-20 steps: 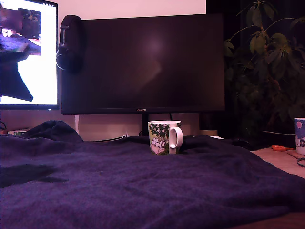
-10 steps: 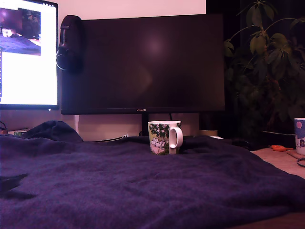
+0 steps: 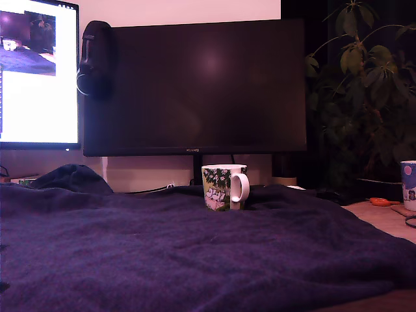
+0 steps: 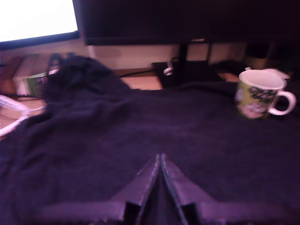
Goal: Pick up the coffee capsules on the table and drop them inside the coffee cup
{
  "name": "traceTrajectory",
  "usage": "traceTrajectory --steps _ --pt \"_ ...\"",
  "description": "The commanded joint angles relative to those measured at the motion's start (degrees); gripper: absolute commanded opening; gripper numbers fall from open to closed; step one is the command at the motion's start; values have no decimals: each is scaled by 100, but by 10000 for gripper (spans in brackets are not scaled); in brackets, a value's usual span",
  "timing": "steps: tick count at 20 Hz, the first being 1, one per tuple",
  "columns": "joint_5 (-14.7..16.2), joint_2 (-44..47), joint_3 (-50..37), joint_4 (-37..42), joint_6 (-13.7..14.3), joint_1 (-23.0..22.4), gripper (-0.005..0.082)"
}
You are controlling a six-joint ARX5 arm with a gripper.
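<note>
A dim desk scene, covered by a fuzzy dark purple blanket over the table (image 3: pixel 390 224), whose pale wooden top shows at the exterior view's right edge. At the far left a bright computer screen (image 3: pixel 39 78) glows, with headphones (image 3: pixel 96 58) hung on the corner of a large dark monitor (image 3: pixel 195 84) beside it. Right of centre, towards the far side of the blanket, the white coffee cup (image 3: pixel 224 186) with a green leafy print stands upright, handle to the exterior view's right. Further right are a leafy houseplant (image 3: pixel 364 71) and part of a pale blue cup (image 3: pixel 408 184). In the wrist view the gripper (image 4: pixel 160 164) points at bare blanket, jaws closed together on nothing, well apart from the coffee cup. No coffee capsules are visible on the blanket, so either they are already inside the cup or out of sight; the pictures cannot settle which.
</note>
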Motion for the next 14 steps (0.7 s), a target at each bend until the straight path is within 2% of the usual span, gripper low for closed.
traceTrajectory --steps 1,6,14 --pt "-37 -234 -181 9 -35 11 -24" --pt "-66 -975 -435 -313 -225 11 -24" --pt "-175 -1967 -439 -1410 -225 11 -24"
